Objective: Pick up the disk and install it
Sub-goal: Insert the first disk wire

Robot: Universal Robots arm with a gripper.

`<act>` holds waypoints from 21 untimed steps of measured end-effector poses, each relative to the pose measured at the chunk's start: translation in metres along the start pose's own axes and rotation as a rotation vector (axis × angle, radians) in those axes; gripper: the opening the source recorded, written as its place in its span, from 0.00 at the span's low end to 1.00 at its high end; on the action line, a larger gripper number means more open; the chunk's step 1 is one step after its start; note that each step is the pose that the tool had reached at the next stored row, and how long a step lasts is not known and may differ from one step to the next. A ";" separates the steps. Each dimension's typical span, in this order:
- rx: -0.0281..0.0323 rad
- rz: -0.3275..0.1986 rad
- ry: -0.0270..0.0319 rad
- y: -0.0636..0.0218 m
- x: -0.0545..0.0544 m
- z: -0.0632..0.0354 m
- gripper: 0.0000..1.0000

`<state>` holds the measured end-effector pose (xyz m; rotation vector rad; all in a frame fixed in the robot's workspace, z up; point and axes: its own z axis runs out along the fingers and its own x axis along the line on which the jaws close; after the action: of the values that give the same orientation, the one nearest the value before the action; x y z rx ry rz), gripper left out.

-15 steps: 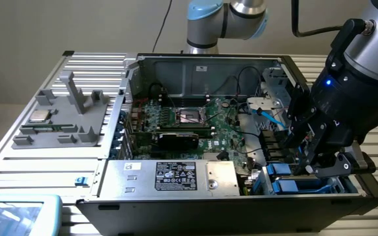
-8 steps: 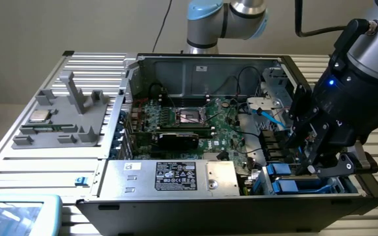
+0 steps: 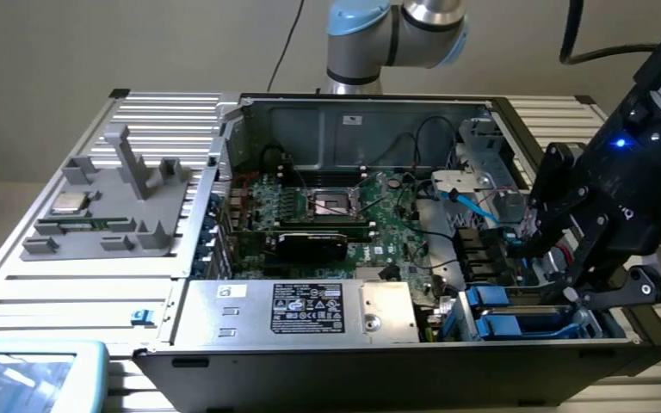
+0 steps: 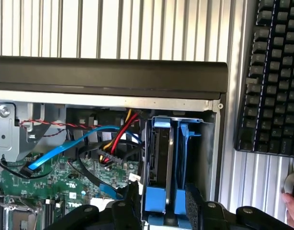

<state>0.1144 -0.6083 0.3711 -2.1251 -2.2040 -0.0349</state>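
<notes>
The disk (image 4: 159, 148) stands on edge in the drive bay at the corner of the open computer case, its dark metal body held in a bright blue carrier frame. In the exterior view the blue carrier ends (image 3: 489, 297) show in the bay at the case's lower right corner. My gripper (image 4: 163, 211) hangs just above that bay, its two black fingers (image 4: 133, 196) straddling the near end of the blue carrier with a gap wider than the disk. In the exterior view the gripper (image 3: 554, 271) hovers over the bay on the exterior view's right.
A second blue carrier (image 4: 187, 143) sits beside the disk. Loose cables (image 4: 65, 148) cross the motherboard (image 3: 330, 206). The silver box with a black label (image 3: 307, 310) fills the case's front. A grey fixture (image 3: 101, 215) holds a chip (image 3: 72, 204). A keyboard (image 4: 274, 76) and a hand (image 4: 293, 201) lie outside the case.
</notes>
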 end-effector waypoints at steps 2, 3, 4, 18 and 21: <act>0.0112 0.001 0.0011 0.0037 0.000 -0.0006 0.51; 0.0177 0.001 0.0013 0.0047 0.000 -0.0011 0.51; 0.0251 0.002 0.0017 0.0053 0.000 -0.0017 0.51; 0.0914 0.014 -0.0378 0.0112 0.001 -0.0039 0.51; 0.0921 0.016 -0.0455 0.0112 0.001 -0.0038 0.51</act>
<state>0.1257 -0.6076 0.3745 -2.1149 -2.1676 0.1148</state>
